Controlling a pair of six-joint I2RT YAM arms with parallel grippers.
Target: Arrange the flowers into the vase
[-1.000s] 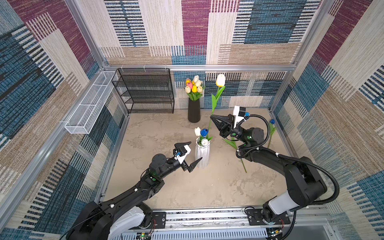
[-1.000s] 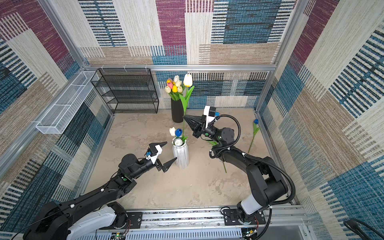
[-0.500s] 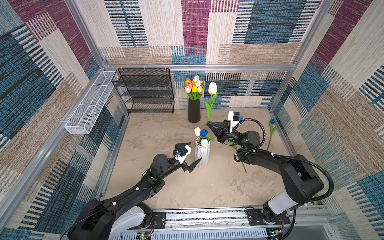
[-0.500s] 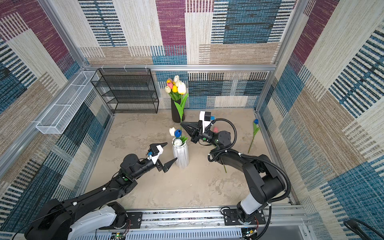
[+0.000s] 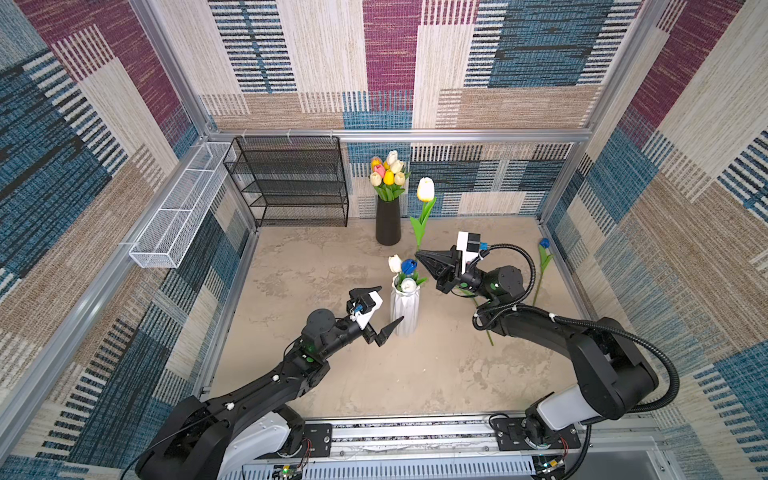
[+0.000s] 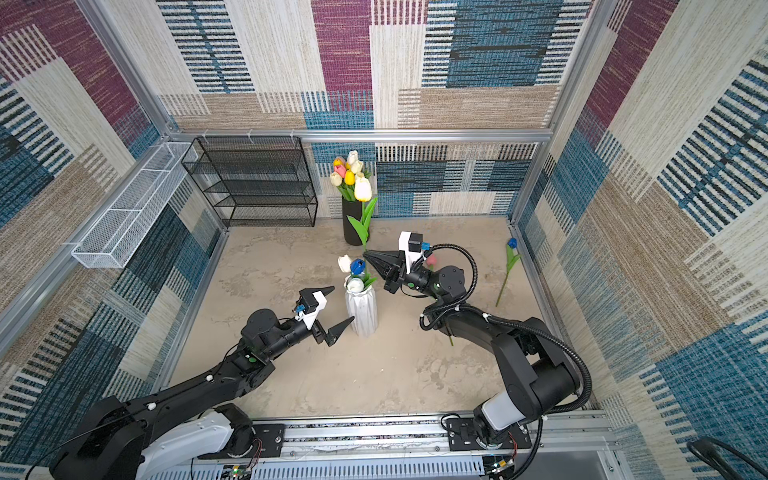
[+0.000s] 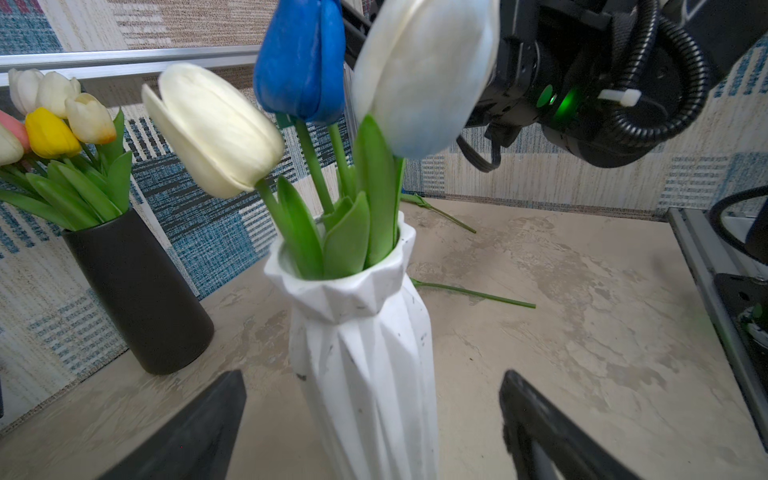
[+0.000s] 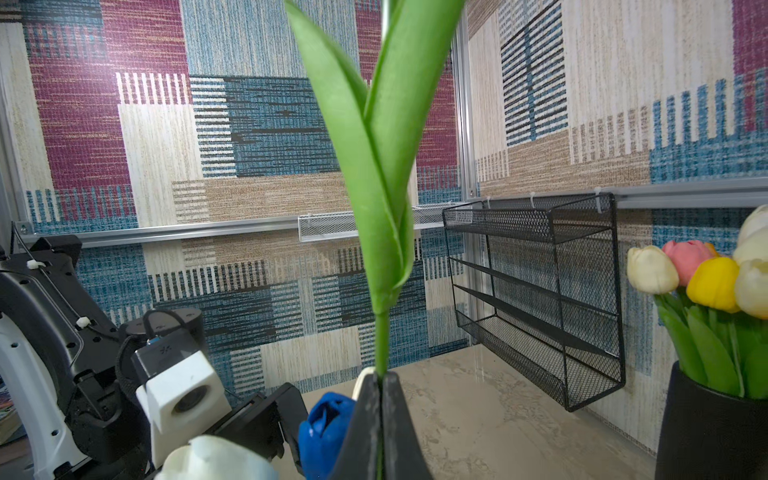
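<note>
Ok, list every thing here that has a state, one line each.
white vase: upright, holding three tulips.
black vase: upright, holding a bunch.
held tulip: upright, raised, not yet in a vase.
right tool: shut on the held tulip's stem.
left tool: open, empty, facing the white vase.
stray blue tulip: loose, outside both vases.

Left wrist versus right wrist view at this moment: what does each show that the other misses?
Only the left wrist view: the white vase, the left gripper open and facing it, and loose stems on the table. Only the right wrist view: the right gripper shut on a leafy green stem, and the black wire rack. Both: the black vase and the blue tulip.
</note>
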